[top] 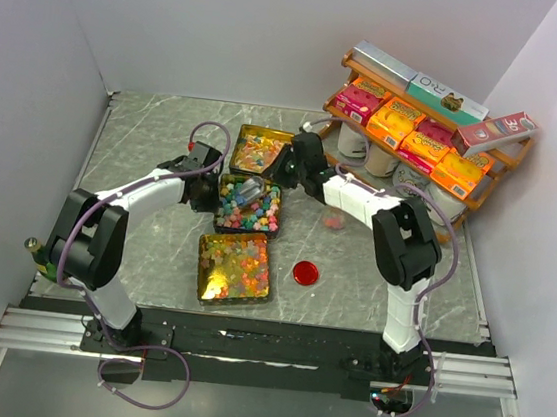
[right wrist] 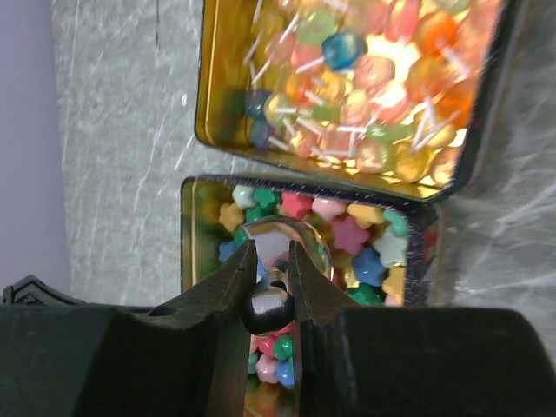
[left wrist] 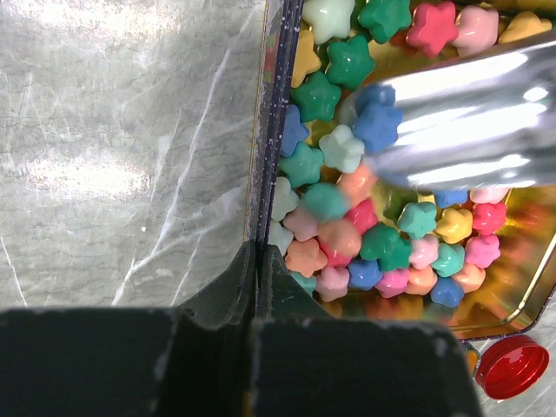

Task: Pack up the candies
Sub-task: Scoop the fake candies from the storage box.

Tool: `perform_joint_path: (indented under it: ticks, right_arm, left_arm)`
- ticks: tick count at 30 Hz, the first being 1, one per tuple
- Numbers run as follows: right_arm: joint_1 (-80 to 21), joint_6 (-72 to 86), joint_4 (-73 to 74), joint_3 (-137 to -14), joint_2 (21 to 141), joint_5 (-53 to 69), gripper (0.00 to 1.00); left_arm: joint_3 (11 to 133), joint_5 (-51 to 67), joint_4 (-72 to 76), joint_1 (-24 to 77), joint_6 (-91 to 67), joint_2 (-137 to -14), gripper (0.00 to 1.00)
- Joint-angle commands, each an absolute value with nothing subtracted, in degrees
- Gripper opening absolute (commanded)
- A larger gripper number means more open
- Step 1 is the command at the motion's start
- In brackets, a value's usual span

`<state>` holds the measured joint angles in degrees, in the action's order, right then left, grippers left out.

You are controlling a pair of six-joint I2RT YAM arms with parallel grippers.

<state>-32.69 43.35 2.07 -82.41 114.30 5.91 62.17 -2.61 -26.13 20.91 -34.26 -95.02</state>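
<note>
Judging by how things lie, the packing is at an early stage: nearly all the candies (left wrist: 347, 217) sit loose in three open gold tins lined up from near to far on the table (top: 145, 143). No closed pack shows anywhere.

The left gripper (left wrist: 258, 256) has its jaws pinched tight on the left wall of the middle tin (left wrist: 269, 130), which appears to steady it. That tin is crowded with star-shaped sweets in green, blue, pink and orange.

The right gripper (right wrist: 271, 252) comes in from the right side. Its jaws are clamped on the handle of a shiny metal scoop (right wrist: 308, 239), whose bowl lies among the stars in the same tin. Whether the bowl carries any sweets, I cannot tell.

The near tin (top: 202, 265) holds glossy gummies and the far tin (top: 262, 129) a paler mix; both look well filled and untouched.

A red lid (top: 305, 272) lies on the table to the right of the near tin. A small pinkish thing sits to the right of the middle tin, too small to make out. Boxes stand on a shelf (top: 481, 196) at the far right.

What is left looks like almost everything: lifting scoopfuls out, filling whatever container is meant, and closing it.
</note>
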Motion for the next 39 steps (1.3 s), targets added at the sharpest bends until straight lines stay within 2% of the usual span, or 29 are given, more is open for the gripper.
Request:
perform_joint_path:
  ticks: [1, 20, 26, 34, 38, 39]
  right_arm:
    - [-33.1, 41.5, 7.7, -80.8, 118.9, 10.1, 0.00]
    - [-33.7, 42.0, 9.0, -80.8, 123.8, 22.4, 0.00]
    - [-33.4, 49.6, 9.7, -80.6, 125.4, 26.0, 0.00]
    - [-31.6, 62.0, 2.1, -76.9, 125.0, 31.2, 0.00]
    - [-30.8, 63.1, 1.9, -76.9, 123.0, 30.2, 0.00]
    - [-30.6, 63.5, 1.8, -76.9, 122.7, 30.1, 0.00]
  left_arm:
    - [61.9, -3.6, -26.8, 20.1, -35.2, -96.5, 0.01]
    - [61.4, -2.3, -25.3, 20.1, -36.7, -95.3, 0.01]
    - [61.2, -2.4, -25.0, 20.1, -36.9, -94.3, 0.01]
    - [61.5, -3.6, -25.5, 20.1, -36.9, -91.9, 0.02]
    - [61.4, -4.2, -25.4, 20.1, -37.2, -90.5, 0.16]
    - [61.3, -4.3, -25.4, 20.1, -37.3, -90.2, 0.24]
